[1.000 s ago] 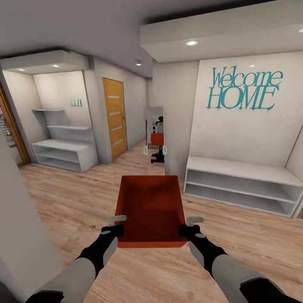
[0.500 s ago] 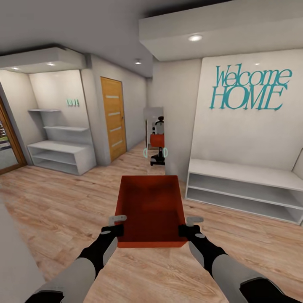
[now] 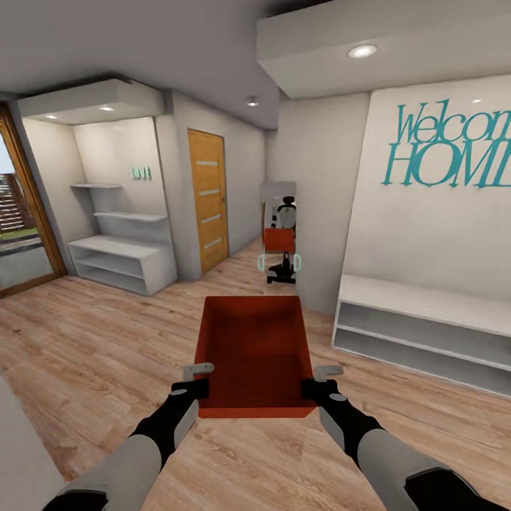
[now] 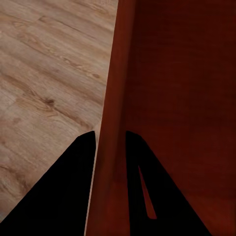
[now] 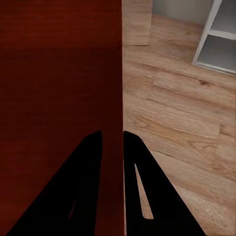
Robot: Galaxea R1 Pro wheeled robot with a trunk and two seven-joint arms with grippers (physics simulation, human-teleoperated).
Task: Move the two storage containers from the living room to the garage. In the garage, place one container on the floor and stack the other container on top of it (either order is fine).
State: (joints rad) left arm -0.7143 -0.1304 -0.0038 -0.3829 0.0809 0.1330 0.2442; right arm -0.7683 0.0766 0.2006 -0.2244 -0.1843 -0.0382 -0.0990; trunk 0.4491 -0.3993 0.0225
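One orange-red storage container (image 3: 254, 351) hangs level between the two arms above a light wood-plank floor (image 3: 92, 348), its open top facing up and its inside bare. Its long sides run away from the robot. The left gripper (image 3: 197, 379) pinches the container's left wall near the near corner, and in the left wrist view the two dark fingers (image 4: 73, 187) sit one on each side of that thin wall (image 4: 115, 98), closed down to its thickness. The right gripper (image 3: 316, 379) clamps the right wall the same way; its fingers (image 5: 86, 187) straddle the wall edge. Ahead stand a low white shelf bench (image 3: 419, 333) under teal wall lettering (image 3: 447, 145), a wooden door (image 3: 209, 199), more white shelving (image 3: 121, 259), and a narrow panel (image 3: 280, 234), probably a mirror, showing a small robot with a red box.
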